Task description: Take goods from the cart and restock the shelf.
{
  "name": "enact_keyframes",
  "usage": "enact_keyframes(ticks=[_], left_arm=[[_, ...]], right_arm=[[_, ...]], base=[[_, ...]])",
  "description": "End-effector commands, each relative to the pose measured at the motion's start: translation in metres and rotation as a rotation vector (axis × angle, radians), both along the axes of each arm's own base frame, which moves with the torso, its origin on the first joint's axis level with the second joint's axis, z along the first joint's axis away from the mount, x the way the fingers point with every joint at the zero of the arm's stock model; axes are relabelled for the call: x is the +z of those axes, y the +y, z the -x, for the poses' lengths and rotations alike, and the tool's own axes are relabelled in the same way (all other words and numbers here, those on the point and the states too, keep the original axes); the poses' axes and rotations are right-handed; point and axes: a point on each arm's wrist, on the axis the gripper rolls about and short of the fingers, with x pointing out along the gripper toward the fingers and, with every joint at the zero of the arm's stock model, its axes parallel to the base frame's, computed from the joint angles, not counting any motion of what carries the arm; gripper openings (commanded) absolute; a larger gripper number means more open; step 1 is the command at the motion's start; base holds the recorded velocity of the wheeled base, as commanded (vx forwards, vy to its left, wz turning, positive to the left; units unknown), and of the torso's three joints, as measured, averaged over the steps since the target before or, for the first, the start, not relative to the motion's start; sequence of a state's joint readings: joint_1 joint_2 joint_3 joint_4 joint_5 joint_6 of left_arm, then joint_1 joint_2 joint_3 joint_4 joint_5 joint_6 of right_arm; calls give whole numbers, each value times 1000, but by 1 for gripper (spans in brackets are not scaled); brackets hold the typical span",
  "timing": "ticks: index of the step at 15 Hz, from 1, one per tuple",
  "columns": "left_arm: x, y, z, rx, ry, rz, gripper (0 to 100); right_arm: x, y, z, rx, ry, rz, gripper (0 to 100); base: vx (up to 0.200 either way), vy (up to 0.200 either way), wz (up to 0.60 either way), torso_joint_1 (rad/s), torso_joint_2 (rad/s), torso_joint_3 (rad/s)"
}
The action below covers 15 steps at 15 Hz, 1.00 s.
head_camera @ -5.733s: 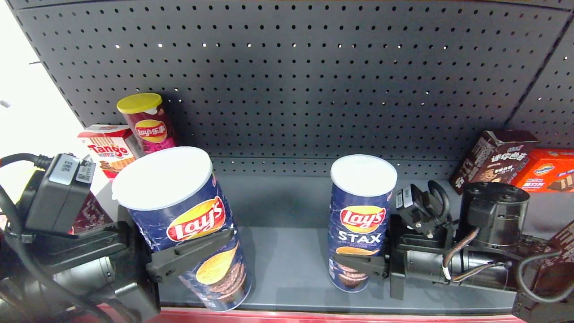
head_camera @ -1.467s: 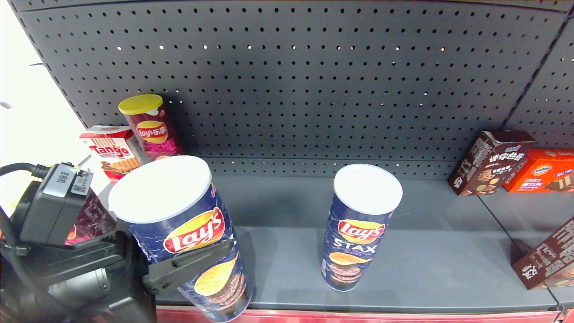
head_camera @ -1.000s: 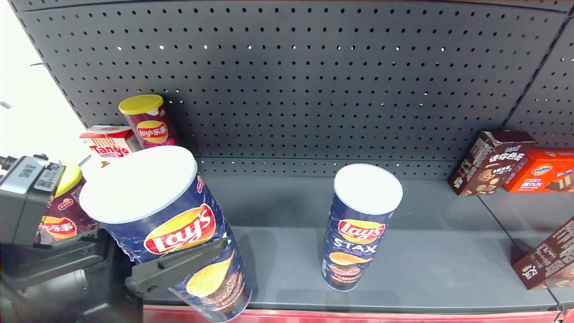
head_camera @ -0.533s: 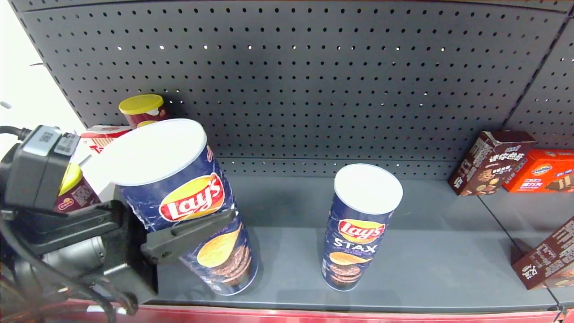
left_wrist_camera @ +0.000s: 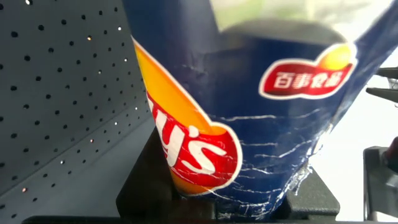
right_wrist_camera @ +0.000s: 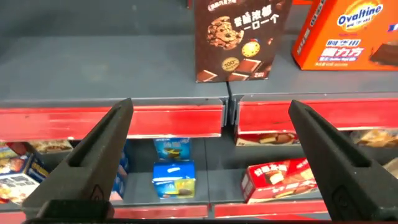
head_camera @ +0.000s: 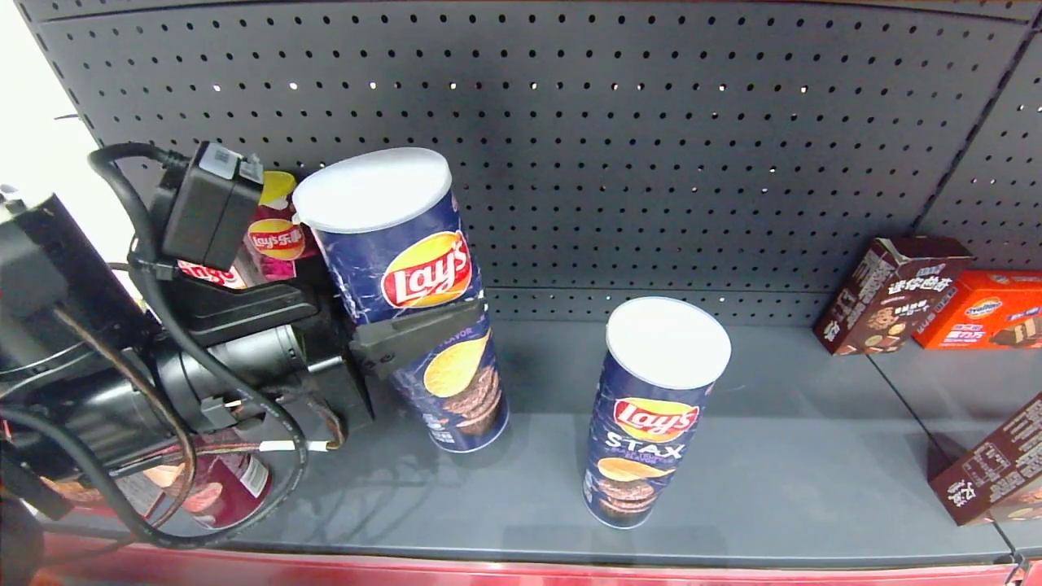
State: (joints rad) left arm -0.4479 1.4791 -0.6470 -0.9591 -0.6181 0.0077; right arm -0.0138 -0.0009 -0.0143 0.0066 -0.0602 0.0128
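L jaws clamp blue chip can [head_camera: 400, 254] mid-body; R jaws wide open, empty.

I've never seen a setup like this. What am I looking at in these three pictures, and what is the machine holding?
This is a two-armed robot restocking a shop shelf. The large picture comes from a camera on its head, looking down at the grey shelf. The other two come from cameras on its wrists. The left claw is shut on a blue crisp can, slightly tilted; the left wrist picture shows that can close up. A second blue can stands free to its right. A brown box and an orange box stand further right. The right claw is open and holds nothing, facing the shelf's red front edge.
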Motion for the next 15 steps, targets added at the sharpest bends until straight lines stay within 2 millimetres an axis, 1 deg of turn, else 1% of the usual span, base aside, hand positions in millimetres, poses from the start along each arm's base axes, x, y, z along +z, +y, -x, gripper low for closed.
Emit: enact_keyframes(ticks=[1,5,7,9,10,12,13,14,15], left_arm=[[-7,-5,-8,-3,25,-12,0],[-10,-8,-10,-6,41,-21,0],[-11,-17,-24,-8,10,-36,0],[1,-26,-38,-16,-34,-23,0],[3,-28,-43,-15,-44,-25,0],[8,-31,-56,-5,9,-57,0],[10,-34,-61,-6,9,-58,0],[18,-43,-65,-44,-7,-51,0],[20,-50,-67,-99,-12,-53,0]], right_arm=[[-3,0,-1,5,7,5,100],[-3,0,-1,11,8,11,100],[-3,0,-1,10,8,11,100],[-3,0,-1,11,8,11,100],[-3,0,-1,11,8,11,100],[-3,0,-1,10,8,11,100],[-3,0,-1,10,8,11,100],[-3,0,-1,10,6,11,100],[-3,0,-1,10,6,11,100]], base=[[0,0,0,0,0,0],[0,0,0,0,0,0],[0,0,0,0,0,0],[0,0,0,0,0,0],[0,0,0,0,0,0],[0,0,0,0,0,0],[0,0,0,0,0,0],[0,0,0,0,0,0],[0,0,0,0,0,0]])
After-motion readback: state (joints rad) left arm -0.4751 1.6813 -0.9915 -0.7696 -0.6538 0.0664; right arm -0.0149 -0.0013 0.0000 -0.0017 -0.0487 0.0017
